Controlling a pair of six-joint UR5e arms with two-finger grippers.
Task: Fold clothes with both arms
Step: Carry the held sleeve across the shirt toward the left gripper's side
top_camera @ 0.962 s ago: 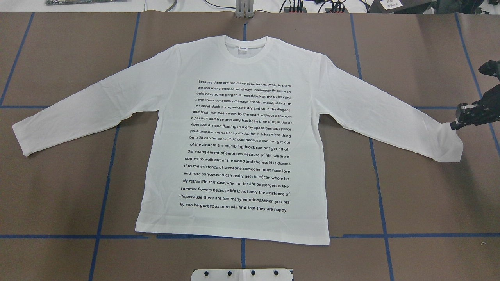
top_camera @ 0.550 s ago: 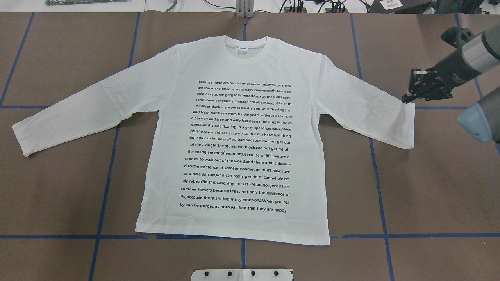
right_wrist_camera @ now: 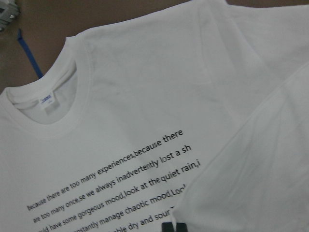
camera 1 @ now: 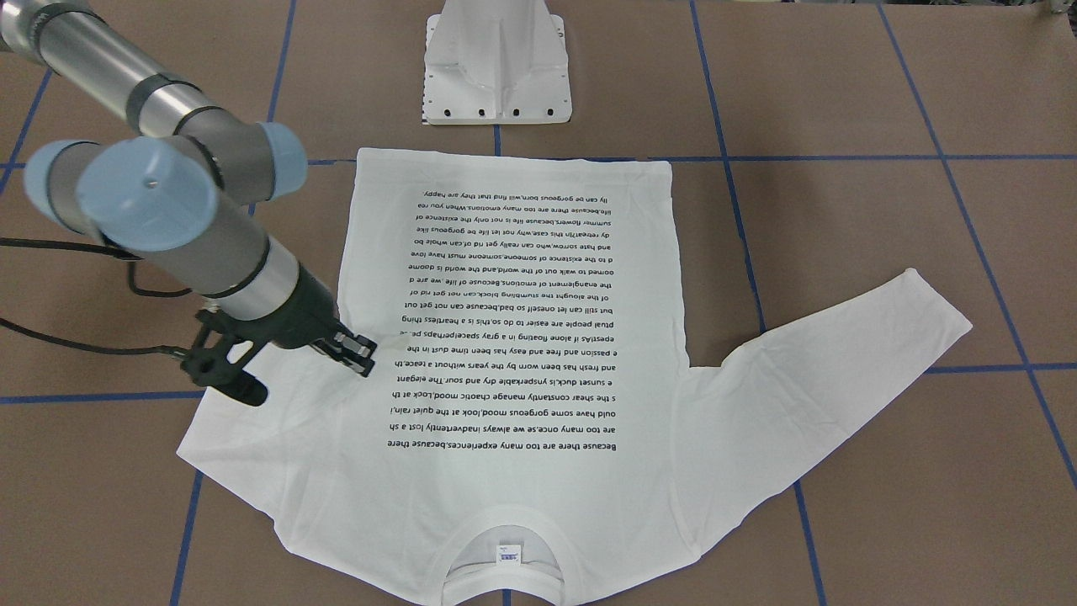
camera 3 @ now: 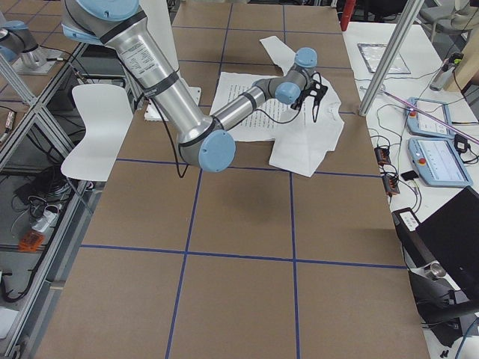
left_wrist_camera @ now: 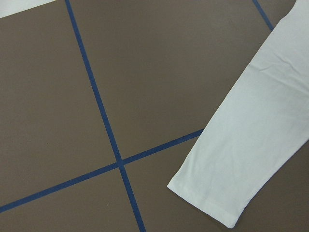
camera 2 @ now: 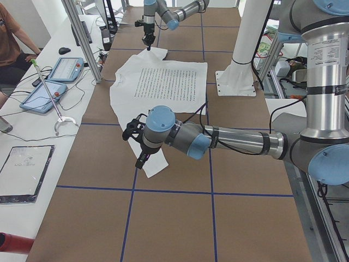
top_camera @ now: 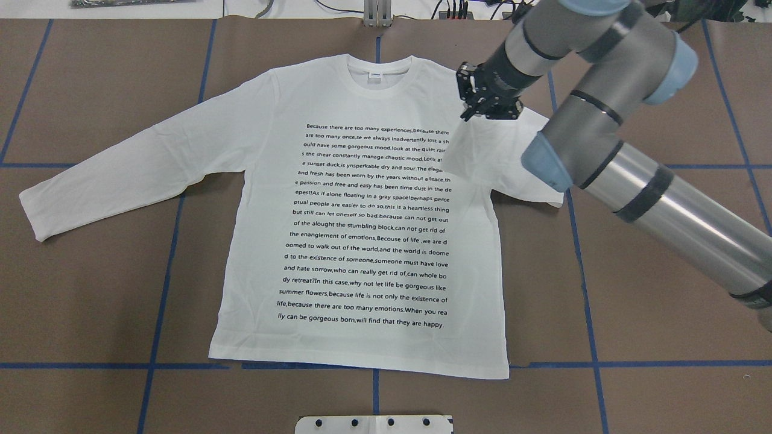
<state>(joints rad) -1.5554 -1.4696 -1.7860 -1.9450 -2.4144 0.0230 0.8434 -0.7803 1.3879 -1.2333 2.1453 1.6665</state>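
The white long-sleeved T-shirt [top_camera: 362, 241] lies flat, print up, collar [top_camera: 379, 75] at the far side. My right gripper [top_camera: 476, 114] is shut on the cuff of the right sleeve [top_camera: 488, 160] and holds it folded inward over the chest, just above the text block; it also shows in the front view [camera 1: 362, 358]. In the right wrist view the sleeve [right_wrist_camera: 260, 159] drapes over the print. The left sleeve [top_camera: 120, 175] lies stretched out. My left gripper [camera 2: 139, 150] hovers over its cuff [left_wrist_camera: 227, 183]; I cannot tell whether it is open or shut.
The white pedestal base [camera 1: 496, 67] stands at the robot's edge of the brown, blue-taped table [top_camera: 663, 301]. A side table with tablets [camera 2: 54, 82] and a seated person [camera 2: 13, 38] lies beyond the far edge.
My right gripper has carried the right sleeve cuff from the table's right side inward and farther away, folding the sleeve over the shirt's chest. The rest of the shirt has not moved.
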